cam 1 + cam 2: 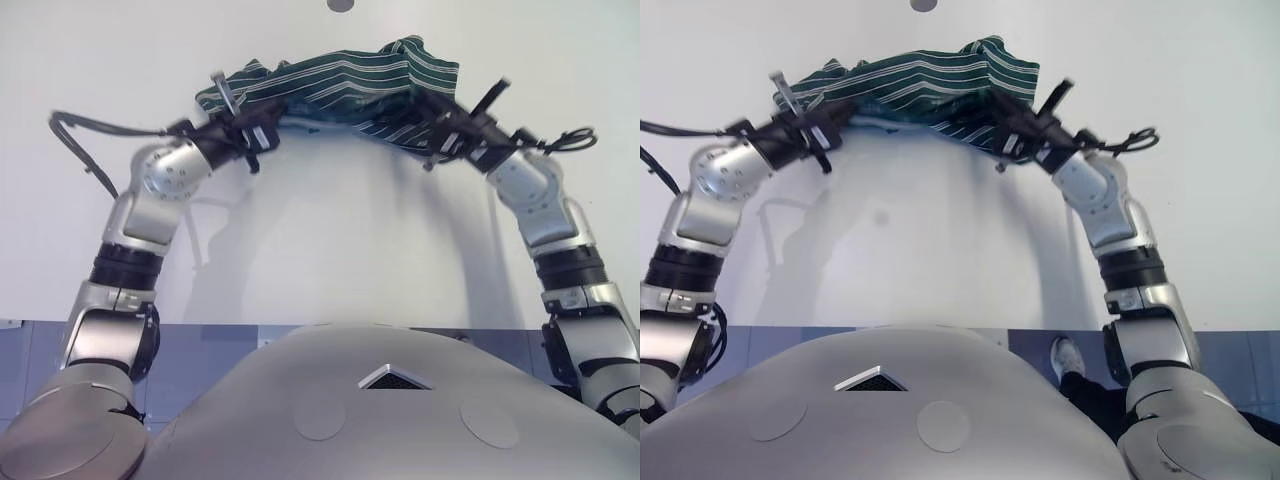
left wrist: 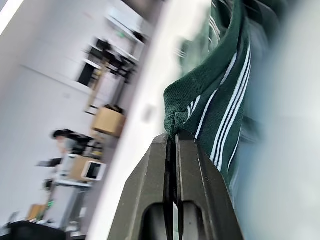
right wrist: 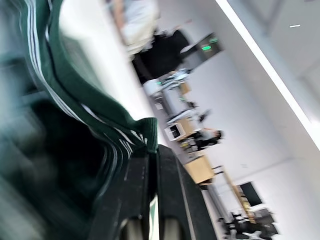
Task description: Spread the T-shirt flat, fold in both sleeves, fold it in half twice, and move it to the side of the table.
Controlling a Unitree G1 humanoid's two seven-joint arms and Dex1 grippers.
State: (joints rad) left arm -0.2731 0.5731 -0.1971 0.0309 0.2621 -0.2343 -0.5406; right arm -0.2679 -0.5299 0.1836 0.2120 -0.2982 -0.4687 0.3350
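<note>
Now, T-shirt point(image 1: 340, 80): dark green with thin white stripes, bunched into a rumpled band, not spread flat.
Long axis: it runs side to side across the robot's front, from one gripper to the other, and most of the stripes follow that same line.
Position: over the far part of the white table point(image 1: 330, 250), ahead of both arms and roughly centred between them. Its right end is heaped higher than its left.
Contact with table: a shadow lies under the near edge. Whether the cloth touches the surface cannot be told.
Left gripper point(image 2: 175, 134): at the shirt's left end, jaws pressed together on a gathered fold of striped cloth.
Right gripper point(image 3: 152, 149): at the shirt's right end, jaws closed to a thin slit with a corner of the fabric pinched at the tips.
Spacing: the two grippers are well apart, with the shirt spanning the gap between them.
Grey round mark point(image 1: 340, 4): on the table beyond the shirt, well apart from it.
</note>
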